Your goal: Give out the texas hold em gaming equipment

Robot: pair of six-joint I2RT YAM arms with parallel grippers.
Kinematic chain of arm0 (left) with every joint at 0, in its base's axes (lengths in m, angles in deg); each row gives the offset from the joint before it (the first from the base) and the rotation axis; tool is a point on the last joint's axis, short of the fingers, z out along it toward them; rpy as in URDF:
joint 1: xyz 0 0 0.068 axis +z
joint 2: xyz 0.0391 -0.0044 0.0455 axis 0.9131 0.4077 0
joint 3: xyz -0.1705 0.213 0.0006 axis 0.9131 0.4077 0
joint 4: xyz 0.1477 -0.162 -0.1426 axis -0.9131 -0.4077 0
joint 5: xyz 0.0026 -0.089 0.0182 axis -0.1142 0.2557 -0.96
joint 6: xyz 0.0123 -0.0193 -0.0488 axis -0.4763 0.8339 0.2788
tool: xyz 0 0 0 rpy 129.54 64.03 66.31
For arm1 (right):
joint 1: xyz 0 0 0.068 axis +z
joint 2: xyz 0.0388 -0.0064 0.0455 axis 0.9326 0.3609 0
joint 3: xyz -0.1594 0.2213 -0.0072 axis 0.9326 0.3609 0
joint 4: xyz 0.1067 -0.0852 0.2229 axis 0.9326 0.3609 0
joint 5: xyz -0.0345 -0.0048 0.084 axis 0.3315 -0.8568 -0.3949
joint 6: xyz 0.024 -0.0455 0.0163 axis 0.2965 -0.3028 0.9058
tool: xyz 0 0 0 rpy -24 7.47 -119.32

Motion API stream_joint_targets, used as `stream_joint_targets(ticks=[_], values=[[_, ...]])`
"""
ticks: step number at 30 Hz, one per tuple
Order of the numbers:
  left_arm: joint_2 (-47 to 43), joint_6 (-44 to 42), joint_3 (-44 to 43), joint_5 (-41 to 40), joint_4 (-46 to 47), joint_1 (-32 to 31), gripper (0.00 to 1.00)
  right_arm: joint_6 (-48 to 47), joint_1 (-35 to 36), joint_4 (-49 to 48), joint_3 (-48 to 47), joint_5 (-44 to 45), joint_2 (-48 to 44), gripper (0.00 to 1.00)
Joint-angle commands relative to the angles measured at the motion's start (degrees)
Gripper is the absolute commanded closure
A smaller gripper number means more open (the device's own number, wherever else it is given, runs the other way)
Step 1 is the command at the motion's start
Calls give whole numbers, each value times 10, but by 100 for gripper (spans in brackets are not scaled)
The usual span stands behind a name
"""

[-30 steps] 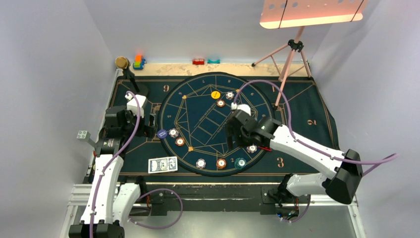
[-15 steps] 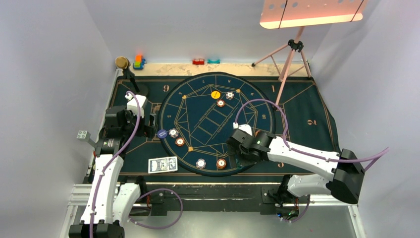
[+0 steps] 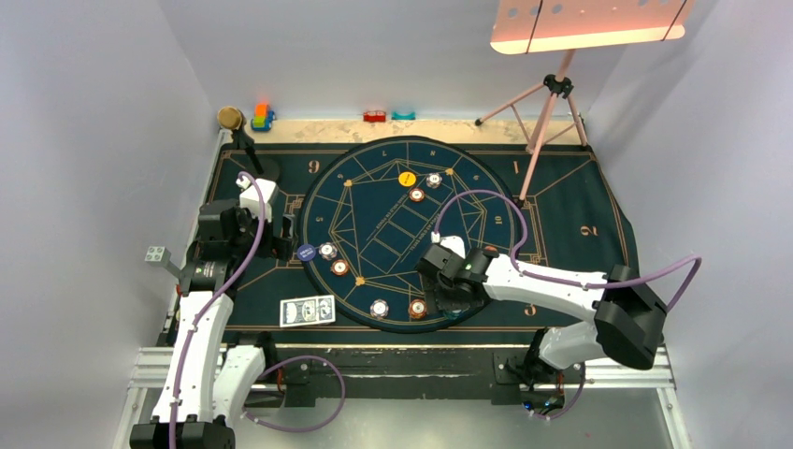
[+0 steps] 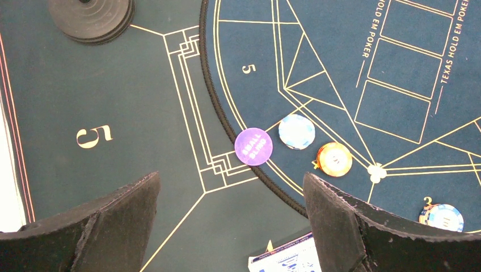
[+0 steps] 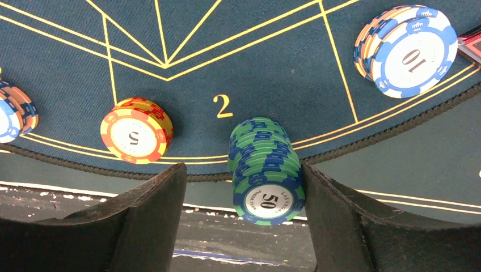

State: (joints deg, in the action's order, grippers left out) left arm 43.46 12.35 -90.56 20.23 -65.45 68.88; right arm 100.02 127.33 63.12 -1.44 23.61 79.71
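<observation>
1. Covering most of the table, a dark cloth [image 3: 598,224] carries a round mat [image 3: 374,234]. Chips, discs and banknotes lie spread around the mat's rim.
2. The right gripper [image 5: 244,170] sits low at the mat's near edge, with its jaws parted around a green stack [image 5: 265,170] of chips. One finger [image 5: 351,226] is just beside the stack, perhaps touching. The other finger [image 5: 130,226] stands clear of it, so nothing is gripped yet.
3. The left gripper [image 4: 231,187] hangs wide and empty over the mat's left rim, above a purple disc [image 4: 253,146].
4. The green stack stands on the mat close to its corded edge, by a printed 2.
   - Judging by its look, it is several loose chips: hard, smooth-faced and light.
   - The chips would likely slide over one another if pinched high or off-centre.
   - A square squeeze on the ribbed edges, low enough to catch the bottom chips, seems the safest hold.
   - I cannot tell whether the stack truly leans or only looks so from this angle.
5. The top view hides the green stack under the right gripper but gives the whole layout.
   - It shows the banknotes [image 3: 308,310] near the left arm, a yellow disc [image 3: 407,178] at the far side, and a microphone [image 3: 229,117] in the corner.
   - Only the right wrist view shows the finger gaps.
   - Only the left wrist view shows lettering on the purple disc.
</observation>
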Motion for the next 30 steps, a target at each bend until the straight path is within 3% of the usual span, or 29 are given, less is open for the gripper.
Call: stream_joint_targets(ticks=[1,21,30], values=[[-6,-8,1,9,16,4,0,17,2,-17,8,15,-4,27],[-7,-8,1,8,15,4,0,20,2,26,-2,58,-10,58],[-7,-8,1,7,16,4,0,13,2,79,-60,93,-33,75]])
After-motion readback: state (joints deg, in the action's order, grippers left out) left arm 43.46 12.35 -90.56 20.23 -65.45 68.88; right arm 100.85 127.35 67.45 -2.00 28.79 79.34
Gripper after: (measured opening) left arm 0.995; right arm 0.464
